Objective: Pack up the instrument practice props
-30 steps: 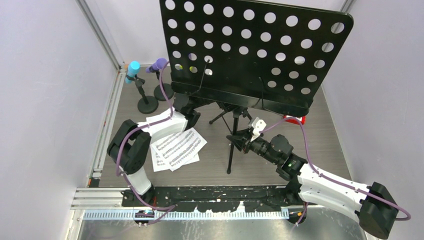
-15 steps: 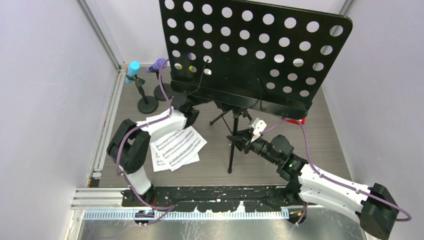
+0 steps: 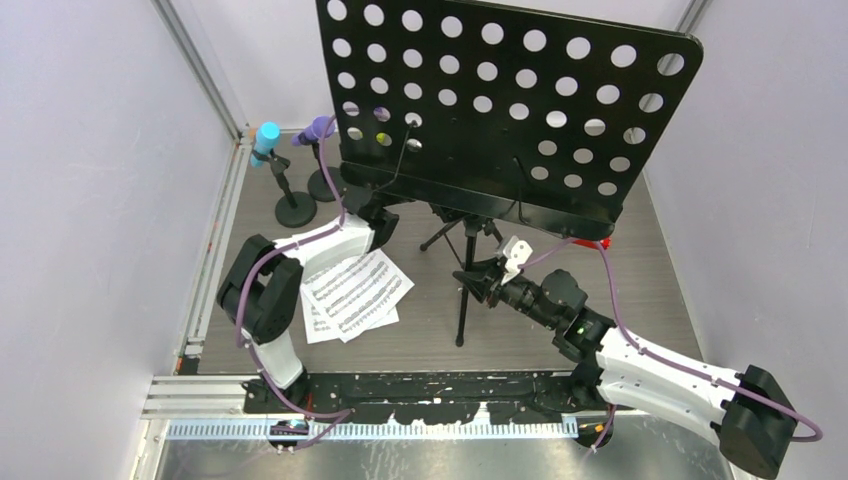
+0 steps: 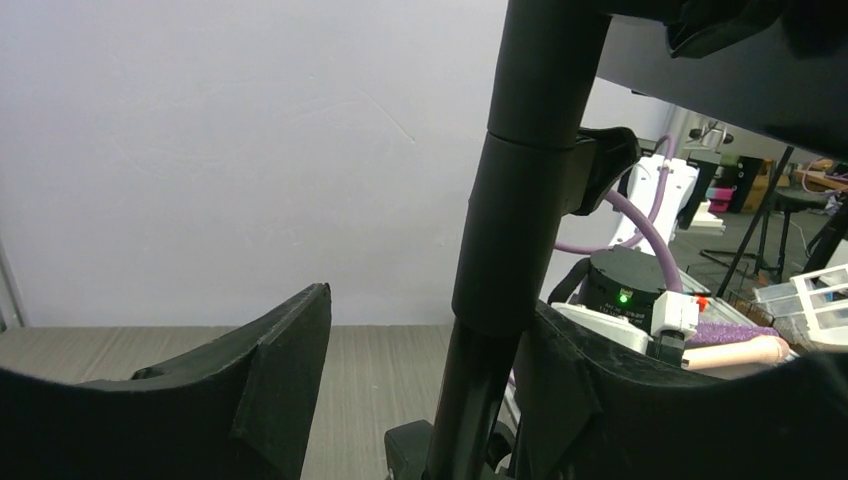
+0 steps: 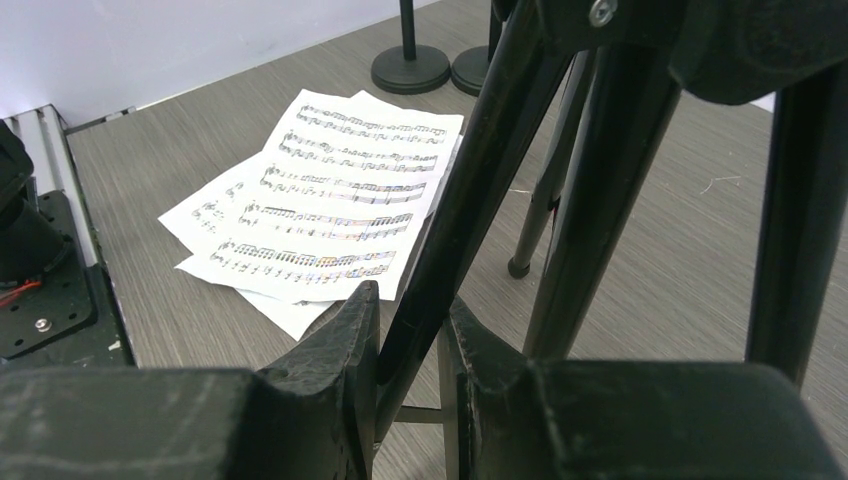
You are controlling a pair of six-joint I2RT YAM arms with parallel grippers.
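The big change is small. In the top view the rack [image 3: 470,165] has slid a tiny bit toward the left of the frame, and the left arm has barely moved. The right arm has not moved. I think the arms are starting to fold or lift the rack, so the packing has only just begun.

The left gripper [image 4: 435,340] is open, with the rack's pole [image 4: 510,240] standing between its fingers. One finger is well apart from the pole, so it is not squeezing yet. The right gripper [image 5: 410,330] is shut tight on a thin leg [image 5: 450,220] of the rack.

The rack stands in the middle of the table [image 3: 600,300], at the top of the frame. It is a flat, hard black sheet full of round holes. Its pole is fat, round and smooth, and its legs are skinny sticks.

The pages [image 3: 355,292] lie flat at lower left. They are thin white paper with lines of notes. The cyan mic [image 3: 266,140] and purple mic [image 3: 318,128] stand at upper left in holders [image 3: 296,210] with round black feet. The table looks like grey wood.
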